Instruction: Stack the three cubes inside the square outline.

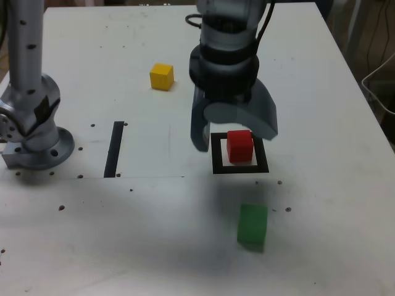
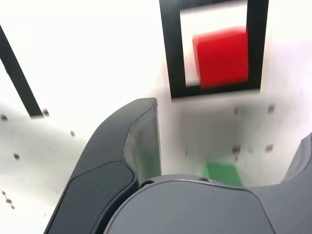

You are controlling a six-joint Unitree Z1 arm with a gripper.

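Nearest you in the exterior view sits the green cube [image 1: 252, 226], loose on the table [image 1: 321, 203]; beyond it the red cube [image 1: 239, 146] rests inside the square outline [image 1: 241, 168], with the gripper [image 1: 231, 132] hanging just above it, jaws spread wide and holding nothing; the yellow cube [image 1: 162, 76] lies well apart at the far side, and a black strip [image 1: 113, 148] lies to this view's left. From the wrist view you see the red cube [image 2: 222, 56] within the outline [image 2: 170, 53], the jaws apart, a sliver of green [image 2: 222, 174] close below. You seem to have the first cube placed; next, you need a second cube fetched and set squarely on the red.
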